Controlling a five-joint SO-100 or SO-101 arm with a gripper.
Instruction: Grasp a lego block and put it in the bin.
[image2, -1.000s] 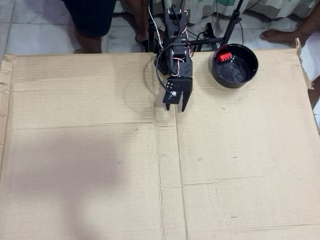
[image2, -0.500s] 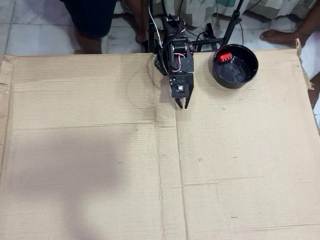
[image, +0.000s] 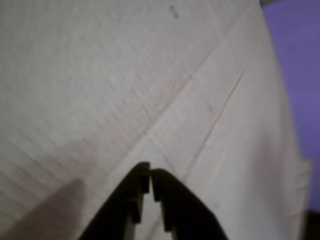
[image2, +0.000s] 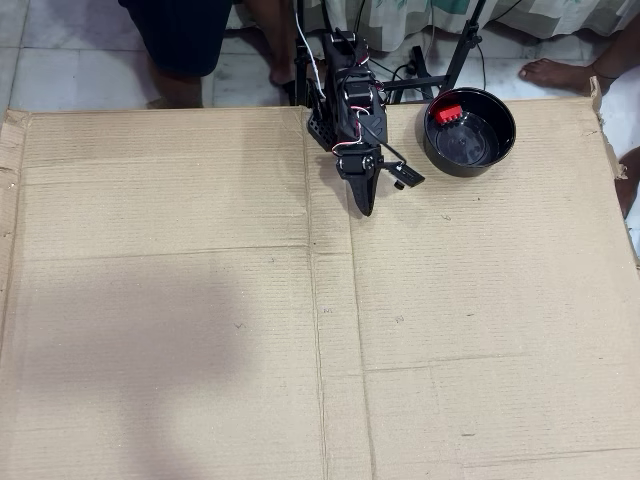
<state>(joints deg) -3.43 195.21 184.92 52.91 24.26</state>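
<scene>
One lego block (image2: 448, 113) inside bin (image2: 470, 155); gripper (image2: 366, 209) closed, empty.

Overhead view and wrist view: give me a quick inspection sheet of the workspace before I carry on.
Surface: flattened cardboard sheet, creased, bare apart from the arm and bowl.
Job's things: red lego block lies inside the black bin at the top right of the overhead view.
Clutter: nothing seen on the cardboard.
Grippers: gripper over bare cardboard, jaws closed, holding nothing.
Cables: wires on the arm; more behind its base.
Surroundings: tiled floor, tripod legs, a bare foot.
</scene>
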